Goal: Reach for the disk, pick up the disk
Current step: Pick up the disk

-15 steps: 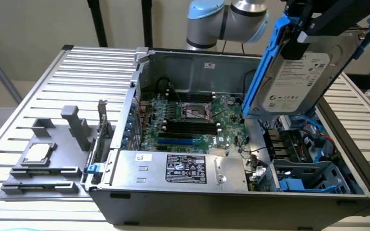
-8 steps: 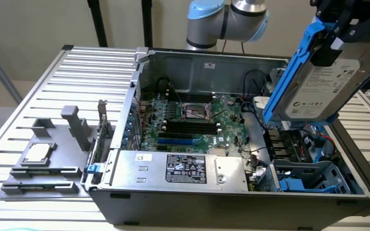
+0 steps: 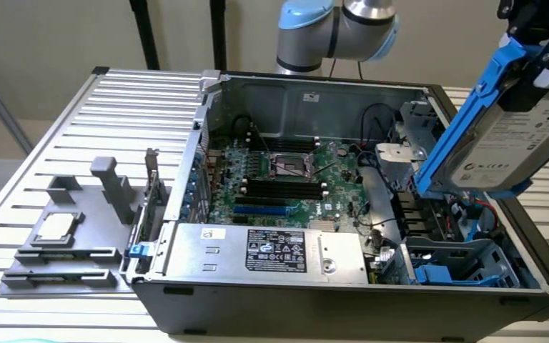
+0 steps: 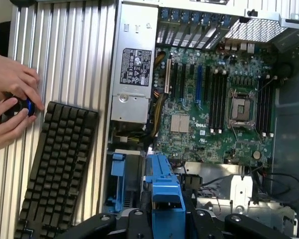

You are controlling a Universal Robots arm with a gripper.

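The disk (image 3: 513, 143), a silver-grey hard drive with a white label in a blue plastic carrier frame, hangs tilted on edge above the right side of the open computer case (image 3: 332, 304). My gripper (image 3: 539, 46) is shut on its upper end, at the exterior view's top right. From the wrist, the disk's blue carrier edge (image 4: 164, 196) runs between the black fingers (image 4: 114, 224) of the gripper (image 4: 165, 221), with the motherboard (image 4: 214, 99) below it.
An empty blue bay (image 3: 456, 270) sits in the case's near right corner, under the disk. A power supply (image 3: 274, 250) lies at the case front. A grey fixture with a small square chip (image 3: 57, 227) rests on the slatted table (image 3: 131, 107). A keyboard (image 4: 55, 169) and a person's hands (image 4: 10, 84) are beside the case.
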